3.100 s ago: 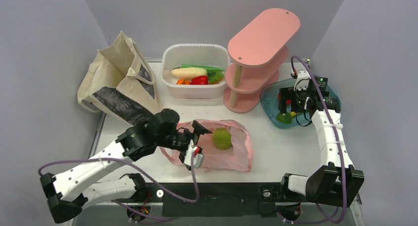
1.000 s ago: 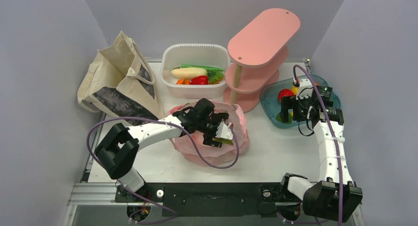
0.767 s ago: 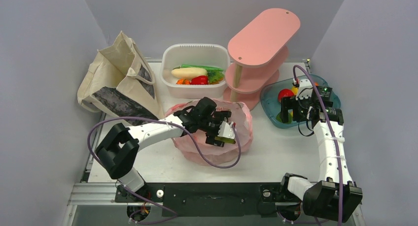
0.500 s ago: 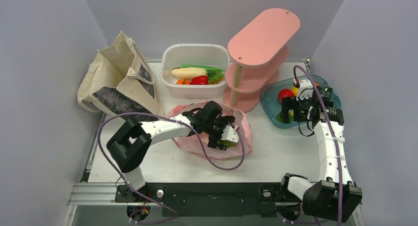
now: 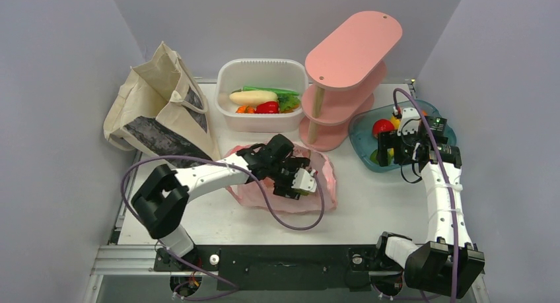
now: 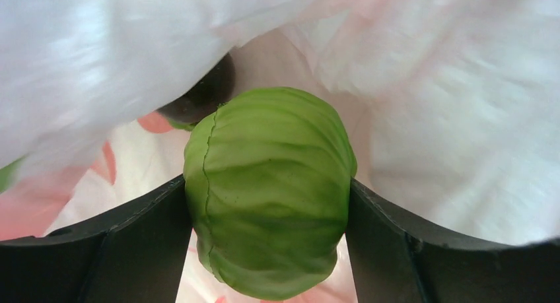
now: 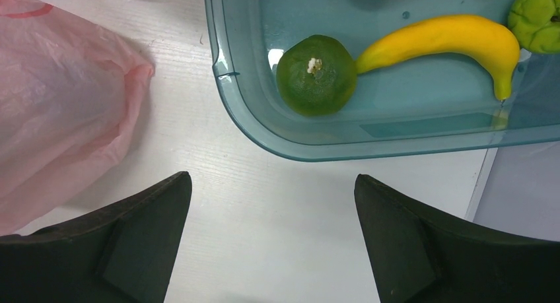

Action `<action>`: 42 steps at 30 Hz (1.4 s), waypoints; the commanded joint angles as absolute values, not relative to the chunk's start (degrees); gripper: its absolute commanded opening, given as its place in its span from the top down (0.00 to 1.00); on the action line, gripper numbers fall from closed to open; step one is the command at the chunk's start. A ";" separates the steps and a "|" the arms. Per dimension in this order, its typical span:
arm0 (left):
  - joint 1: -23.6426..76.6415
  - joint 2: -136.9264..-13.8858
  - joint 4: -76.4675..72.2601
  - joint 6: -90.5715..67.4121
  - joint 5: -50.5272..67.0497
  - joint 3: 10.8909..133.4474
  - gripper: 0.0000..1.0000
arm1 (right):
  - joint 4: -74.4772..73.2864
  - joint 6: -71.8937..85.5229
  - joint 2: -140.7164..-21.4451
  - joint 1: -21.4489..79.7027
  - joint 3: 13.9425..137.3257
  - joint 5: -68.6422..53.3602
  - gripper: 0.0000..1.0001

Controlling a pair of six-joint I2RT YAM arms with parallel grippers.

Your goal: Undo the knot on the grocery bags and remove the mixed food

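Observation:
The pink plastic bag (image 5: 321, 187) lies open in the middle of the table, and my left gripper (image 5: 298, 183) reaches into it. In the left wrist view both black fingers (image 6: 132, 230) press the sides of the round green vegetable (image 6: 267, 191), with bag film (image 6: 429, 118) around it. The beige canvas tote (image 5: 155, 111) stands at the back left. A long white radish (image 5: 253, 97) and a leafy green (image 5: 288, 103) lie in the clear tub. My right gripper (image 7: 272, 184) hangs open over bare table beside the blue tray, holding nothing.
A clear tub (image 5: 261, 67) with peppers stands at the back centre. A pink three-tier shelf (image 5: 350, 59) is to its right. The blue tray (image 7: 264, 128) at the right holds a lime (image 7: 315, 74), a banana (image 7: 442, 42) and other fruit.
My left gripper moved down into the pink bag, then closed onto the round green vegetable. The bag has sagged lower. The right arm has moved slightly toward the front.

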State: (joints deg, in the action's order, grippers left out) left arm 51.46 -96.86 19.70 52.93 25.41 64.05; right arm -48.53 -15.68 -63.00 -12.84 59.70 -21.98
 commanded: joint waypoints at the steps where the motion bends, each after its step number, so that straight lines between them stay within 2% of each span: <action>1: 51.57 -86.02 25.25 55.65 25.58 63.71 0.40 | -48.00 -16.14 -63.05 -13.27 61.39 -24.14 0.11; 5: 50.95 -80.48 30.34 60.06 24.90 62.52 0.43 | -48.06 -15.64 -63.45 -13.27 62.38 -25.86 0.12; 12: 49.97 -69.85 43.57 62.79 28.00 64.88 0.42 | -49.03 -14.51 -62.13 -13.27 64.95 -31.48 0.12; 20: 49.01 -61.19 46.83 54.49 28.23 71.80 0.42 | -50.27 -8.46 -61.16 -13.19 72.19 -44.42 0.11; 26: 48.96 -63.22 41.31 41.67 27.36 80.18 0.41 | -46.16 -5.19 -57.37 -10.68 76.47 -51.87 0.08; 30: 47.65 -65.74 35.41 31.84 27.86 83.72 0.41 | -40.76 -3.15 -53.75 -5.64 76.17 -50.84 0.07; 35: 41.81 -70.14 30.52 24.50 31.14 88.50 0.41 | -38.87 -3.09 -51.44 0.81 76.61 -46.62 0.06; 42: 31.27 -79.96 25.41 21.06 28.85 95.82 0.38 | -40.94 -4.38 -50.41 2.37 75.53 -43.59 0.05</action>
